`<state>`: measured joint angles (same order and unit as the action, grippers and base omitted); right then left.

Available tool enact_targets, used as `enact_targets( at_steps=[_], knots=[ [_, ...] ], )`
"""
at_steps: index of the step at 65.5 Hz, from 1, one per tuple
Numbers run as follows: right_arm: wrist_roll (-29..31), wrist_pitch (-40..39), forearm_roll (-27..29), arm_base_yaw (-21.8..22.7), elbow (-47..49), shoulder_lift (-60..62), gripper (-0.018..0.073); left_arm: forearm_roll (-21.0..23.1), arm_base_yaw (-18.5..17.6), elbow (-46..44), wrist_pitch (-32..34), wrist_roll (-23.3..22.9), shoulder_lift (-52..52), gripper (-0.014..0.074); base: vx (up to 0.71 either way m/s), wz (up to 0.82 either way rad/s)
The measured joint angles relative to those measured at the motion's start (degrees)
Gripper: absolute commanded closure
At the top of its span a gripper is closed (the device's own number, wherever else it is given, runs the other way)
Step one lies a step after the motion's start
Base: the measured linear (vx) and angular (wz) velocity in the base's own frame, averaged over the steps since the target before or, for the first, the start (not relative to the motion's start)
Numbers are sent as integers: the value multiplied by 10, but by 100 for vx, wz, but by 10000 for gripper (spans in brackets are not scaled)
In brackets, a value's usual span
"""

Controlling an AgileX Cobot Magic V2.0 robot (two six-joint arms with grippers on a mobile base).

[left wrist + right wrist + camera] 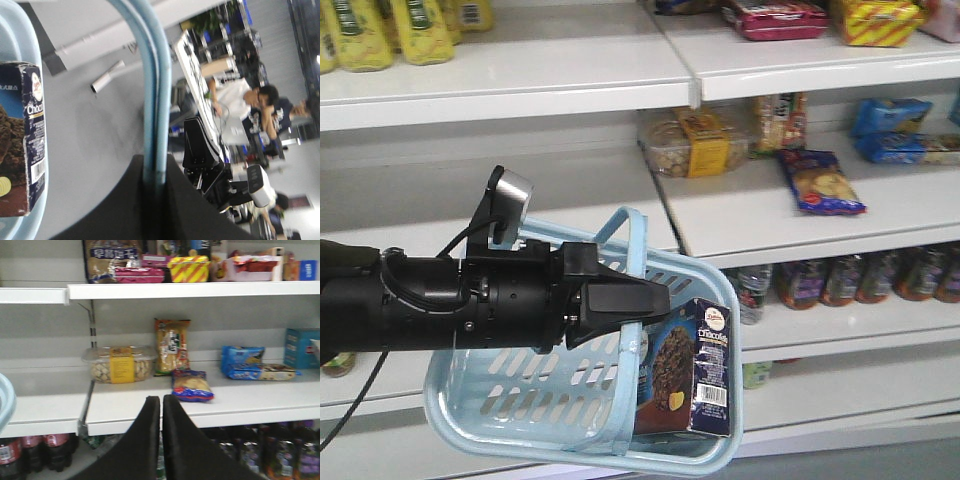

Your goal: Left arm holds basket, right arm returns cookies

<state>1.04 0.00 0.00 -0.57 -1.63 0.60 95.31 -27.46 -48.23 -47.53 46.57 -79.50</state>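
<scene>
Basket [510, 405] hangs from the left claw [645, 300], which is clamped on its single hoop handle [152, 100]. Below that claw, the cookies [685, 365] box stands upright in the basket's corner beyond the claw's tip. The right claw [161, 425], fingers together and holding nothing, faces a snack shelf [240, 402] ahead of it.
</scene>
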Motion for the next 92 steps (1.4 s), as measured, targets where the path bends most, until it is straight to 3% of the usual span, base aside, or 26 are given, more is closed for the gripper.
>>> enact_targets(
  at_steps=[30, 92],
  knots=[
    [0, 0, 0, 0, 0, 0, 566, 0, 0, 0, 5, 0, 0, 603, 15, 50],
    [0, 0, 0, 0, 0, 0, 566, 0, 0, 0, 2, 0, 0, 603, 10, -6]
  ],
)
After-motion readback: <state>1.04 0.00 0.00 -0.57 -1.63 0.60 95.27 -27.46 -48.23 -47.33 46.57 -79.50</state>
